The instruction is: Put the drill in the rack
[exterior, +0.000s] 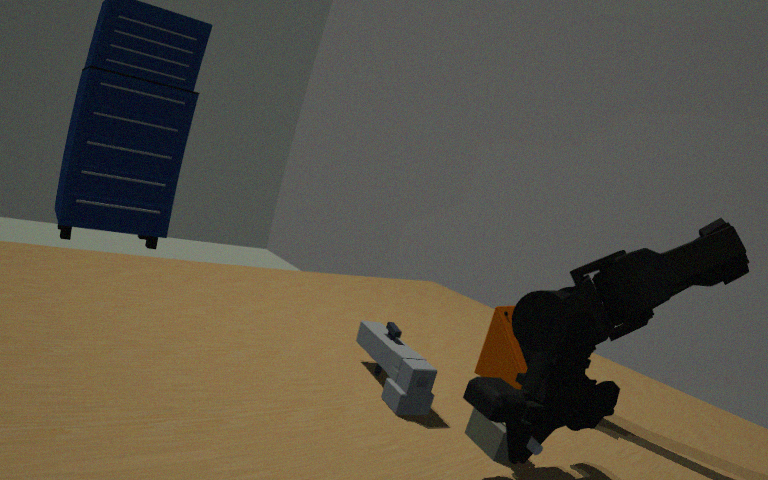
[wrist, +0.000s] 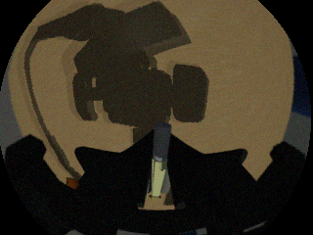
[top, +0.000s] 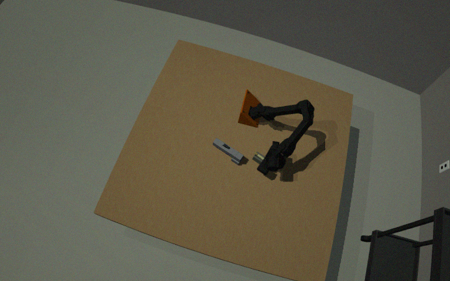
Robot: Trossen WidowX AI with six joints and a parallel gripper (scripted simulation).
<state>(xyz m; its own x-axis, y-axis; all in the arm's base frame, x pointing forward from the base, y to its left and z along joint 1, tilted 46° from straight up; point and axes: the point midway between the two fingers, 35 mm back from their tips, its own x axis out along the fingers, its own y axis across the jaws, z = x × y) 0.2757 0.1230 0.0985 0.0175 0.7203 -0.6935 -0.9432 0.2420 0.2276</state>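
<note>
I am a black, jointed robot arm bolted to an orange triangular base plate on a tan wooden tabletop. My arm rises from the plate, bends at the elbow, and reaches down toward the table surface.

My claw, a black parallel-jaw gripper, is low over the wood, and its fingers are clamped on a thin, pale drill bit. In the wrist view the bit shows as a narrow yellowish-grey sliver pinched between my two dark fingers, with my own shadow spread on the wood beyond it. Just beside my claw, in the exterior view, sits a small grey block; it may be the rack, though my gripper hides much of it and I cannot be sure.

Near me, but apart from my claw, lies a long grey rectangular housing resting on the table. A small dark key stands up from its top face.

Against the far wall stands a tall blue tool cabinet with pale drawer lines. A dark metal frame stands at the room's edge in the top view.
</note>
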